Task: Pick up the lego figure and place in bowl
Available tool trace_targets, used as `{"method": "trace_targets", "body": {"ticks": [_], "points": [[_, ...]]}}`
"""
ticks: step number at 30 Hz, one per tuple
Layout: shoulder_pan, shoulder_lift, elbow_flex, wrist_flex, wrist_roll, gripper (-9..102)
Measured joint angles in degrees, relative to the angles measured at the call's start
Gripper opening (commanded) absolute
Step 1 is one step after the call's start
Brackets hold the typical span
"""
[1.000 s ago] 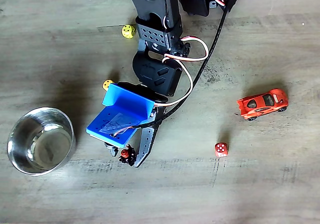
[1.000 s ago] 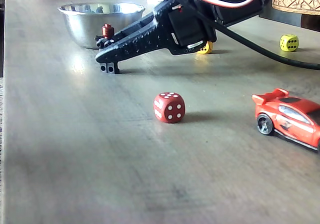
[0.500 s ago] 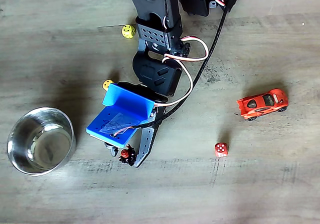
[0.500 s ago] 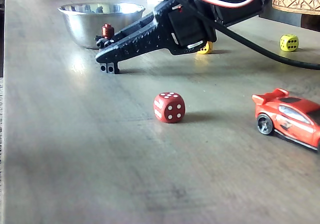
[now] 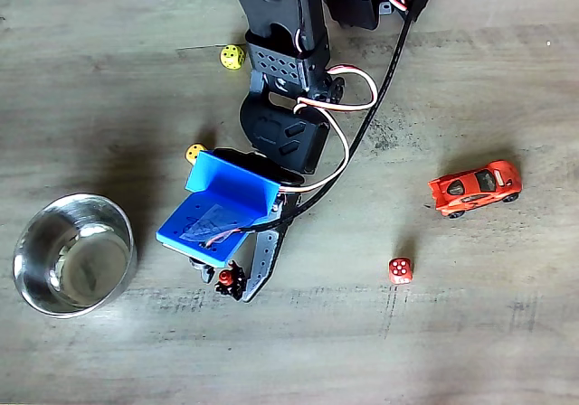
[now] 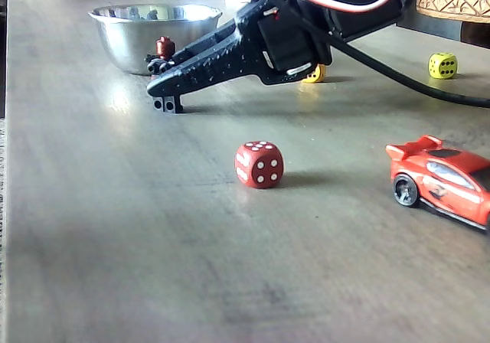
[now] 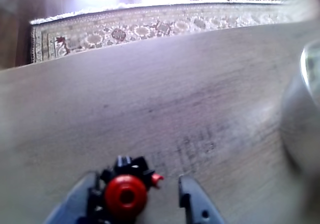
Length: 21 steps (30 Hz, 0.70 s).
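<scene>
I count one lego figure, one bowl, three dice, one car. Figure upright, red head up; gripper fingers on either side of it.

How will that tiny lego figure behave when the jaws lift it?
The lego figure looks like hard plastic, so probably stiff and very light. Being tiny with a round red head, it could twist or slip between the jaws. The wrist view shows a gap beside it, so the jaws aren't clamped on it.
</scene>
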<state>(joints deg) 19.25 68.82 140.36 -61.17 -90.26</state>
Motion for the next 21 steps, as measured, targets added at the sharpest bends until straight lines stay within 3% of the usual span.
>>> {"method": "trace_targets", "body": {"ticks": [5,21], "points": [[0.00,0.00,0.00,0.00,0.00,5],[0.00,0.00,-0.09,0.00,0.00,4]]}}
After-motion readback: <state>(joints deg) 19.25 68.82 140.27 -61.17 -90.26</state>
